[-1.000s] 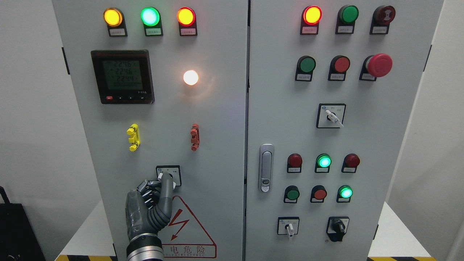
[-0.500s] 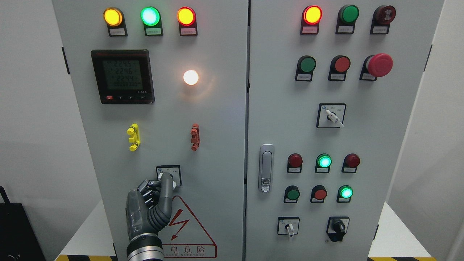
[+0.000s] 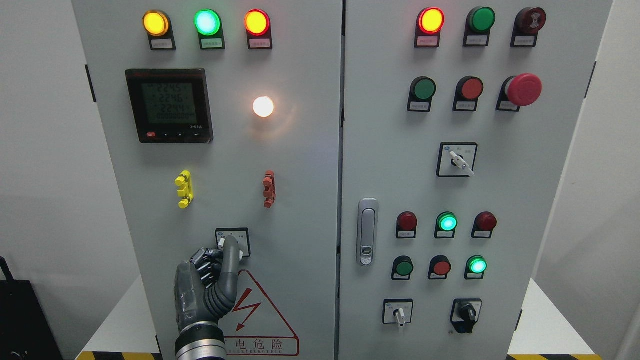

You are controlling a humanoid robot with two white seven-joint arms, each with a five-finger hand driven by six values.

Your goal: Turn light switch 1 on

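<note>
Low on the left cabinet door (image 3: 300, 200), at six o'clock from the glowing white lamp (image 3: 263, 106), sits the rotary switch (image 3: 233, 242). Its small stiff knob probably wants a firm pinch-and-twist. The left hand (image 3: 207, 285) has one finger on it, the other fingers curled.

We see our left hand (image 3: 207, 287) at the foot of the left cabinet door (image 3: 300, 175), one finger (image 3: 231, 255) stretched up onto the small rotary switch (image 3: 233, 241), while the white lamp (image 3: 263, 106) above glows.
</note>
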